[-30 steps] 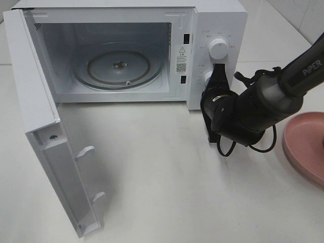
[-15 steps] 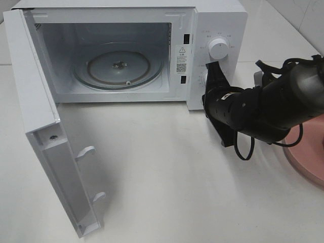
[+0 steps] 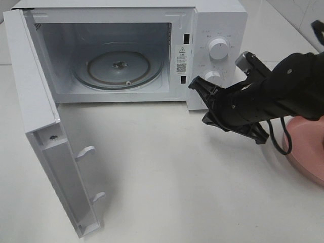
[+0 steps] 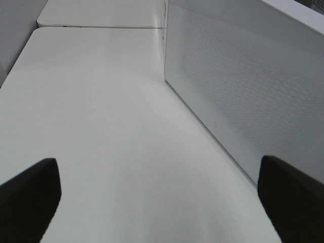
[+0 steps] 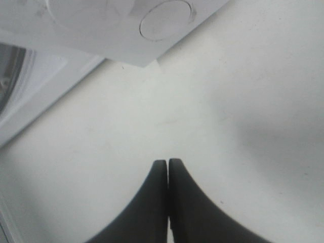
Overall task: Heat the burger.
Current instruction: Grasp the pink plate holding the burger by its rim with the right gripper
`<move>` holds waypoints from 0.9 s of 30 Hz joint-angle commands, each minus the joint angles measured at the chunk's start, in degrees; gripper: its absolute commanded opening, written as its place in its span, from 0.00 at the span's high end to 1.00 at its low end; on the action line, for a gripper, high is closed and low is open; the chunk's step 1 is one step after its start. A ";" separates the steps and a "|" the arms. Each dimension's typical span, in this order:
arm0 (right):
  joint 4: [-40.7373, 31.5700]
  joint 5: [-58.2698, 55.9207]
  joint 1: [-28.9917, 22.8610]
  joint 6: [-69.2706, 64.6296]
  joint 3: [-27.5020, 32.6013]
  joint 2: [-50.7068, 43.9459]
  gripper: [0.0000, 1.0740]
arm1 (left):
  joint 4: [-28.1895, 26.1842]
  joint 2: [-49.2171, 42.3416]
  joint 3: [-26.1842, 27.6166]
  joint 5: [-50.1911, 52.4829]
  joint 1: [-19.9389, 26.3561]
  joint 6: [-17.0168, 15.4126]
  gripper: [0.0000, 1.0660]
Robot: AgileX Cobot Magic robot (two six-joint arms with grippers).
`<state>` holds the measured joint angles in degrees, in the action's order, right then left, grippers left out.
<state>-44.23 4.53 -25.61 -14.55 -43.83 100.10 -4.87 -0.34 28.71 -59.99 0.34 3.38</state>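
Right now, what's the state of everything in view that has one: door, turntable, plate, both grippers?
microwave door: swung wide open
turntable: bare, nothing on it
pink plate: only its edge shows, and that part is bare
right gripper: shut, holding nothing, in front of the control panel
left gripper: open, holding nothing
burger: not in view

Right arm (image 3: 263,101) extended, jaws closed — left jaws wide.

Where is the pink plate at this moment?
In the exterior high view, the pink plate lies at the right edge, right of the microwave, partly hidden by the right arm.
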 commanded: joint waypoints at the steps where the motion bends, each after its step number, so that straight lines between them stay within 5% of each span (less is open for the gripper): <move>1: 2.52 -9.80 3.09 10.31 -0.46 -2.86 1.00 | -0.17 -1.43 -0.11 0.63 -0.11 0.11 0.08; 7: 8.54 -20.17 6.93 18.68 -1.72 -6.25 0.99 | -0.17 -1.43 -0.11 0.63 -0.11 0.11 0.08; 16: 27.10 -39.19 10.49 18.79 -5.96 -12.15 0.93 | -0.17 -1.43 -0.11 0.63 -0.11 0.11 0.08; 21: 32.77 -45.21 12.26 16.39 -7.79 -14.21 0.69 | -0.17 -1.43 -0.11 0.63 -0.11 0.11 0.08; 23: 34.61 -46.93 13.29 16.27 -7.91 -15.36 0.42 | -0.17 -1.43 -0.11 0.63 -0.11 0.11 0.08; 24: 34.61 -46.93 13.29 16.27 -7.91 -15.36 0.42 | -0.17 -1.43 -0.11 0.63 -0.11 0.11 0.08; 25: 35.29 -48.13 14.15 16.27 -7.91 -15.53 0.20 | -0.17 -1.43 -0.11 0.63 -0.11 0.11 0.08; 27: 35.47 -48.93 14.44 16.27 -7.96 -15.53 0.11 | -0.17 -1.43 -0.11 0.63 -0.11 0.11 0.08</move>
<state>-9.45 -43.43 -11.46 2.12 -51.45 85.03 -4.87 -0.34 28.71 -59.99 0.34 3.38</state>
